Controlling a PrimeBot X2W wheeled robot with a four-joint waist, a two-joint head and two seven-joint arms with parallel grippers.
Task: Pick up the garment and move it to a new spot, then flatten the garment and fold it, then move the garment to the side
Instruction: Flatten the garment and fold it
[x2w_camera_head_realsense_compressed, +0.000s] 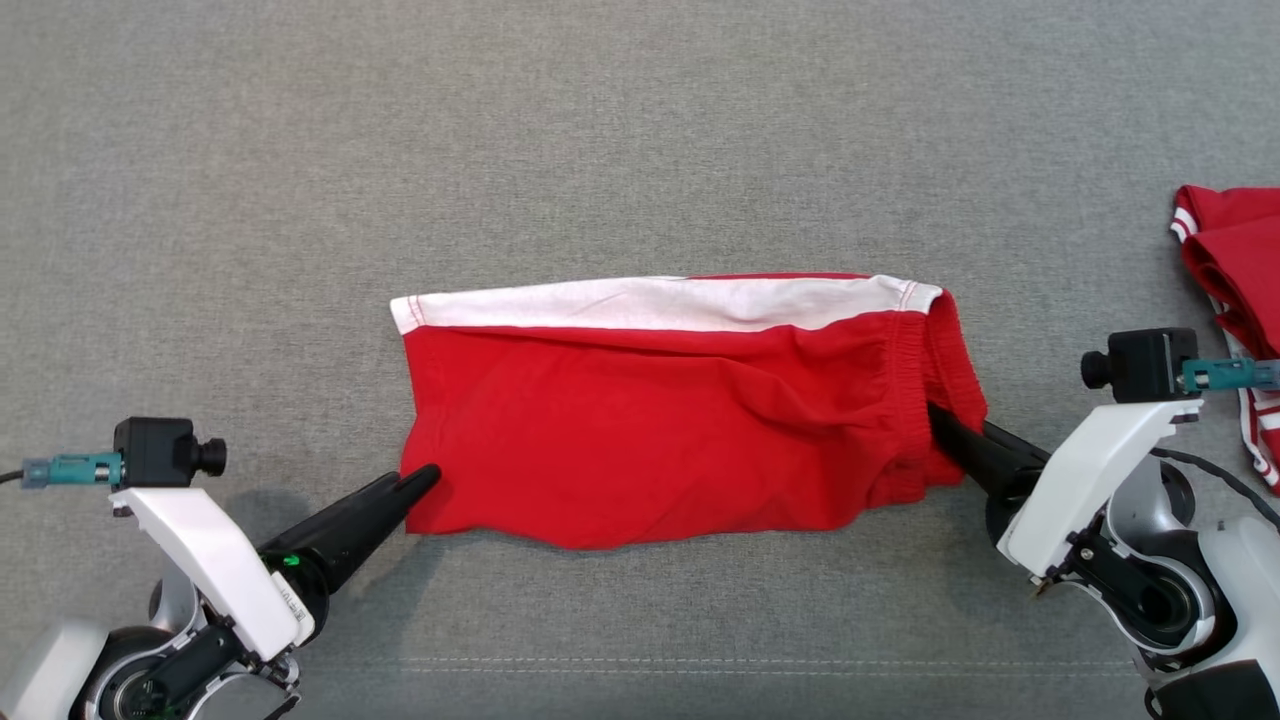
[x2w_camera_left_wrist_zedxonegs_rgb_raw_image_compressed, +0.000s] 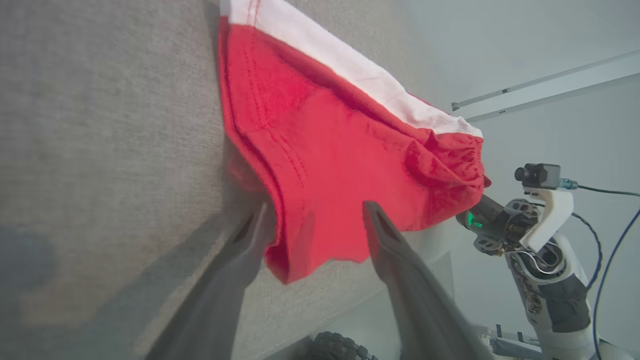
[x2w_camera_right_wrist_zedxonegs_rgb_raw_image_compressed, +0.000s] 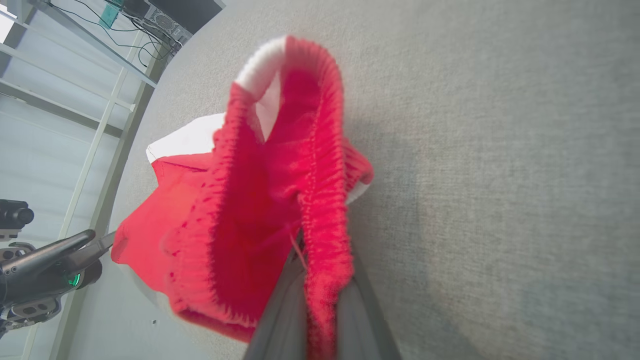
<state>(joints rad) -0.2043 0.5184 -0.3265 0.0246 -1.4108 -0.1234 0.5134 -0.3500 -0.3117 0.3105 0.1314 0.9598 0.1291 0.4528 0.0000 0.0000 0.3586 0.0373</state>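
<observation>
Right end effector (x2w_camera_right_wrist_zedxonegs_rgb_raw_image_compressed: 312, 260) pinches the red shorts (x2w_camera_head_realsense_compressed: 660, 420) by the waistband; left end effector (x2w_camera_left_wrist_zedxonegs_rgb_raw_image_compressed: 316, 207) open at the opposite hem corner. They lie folded in half on the desk (x2w_camera_head_realsense_compressed: 640, 150).

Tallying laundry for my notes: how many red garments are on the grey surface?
2. The red shorts lie at centre; a red garment with white stripes sits at the right edge, cut off by the frame, so more may be hidden there.
</observation>
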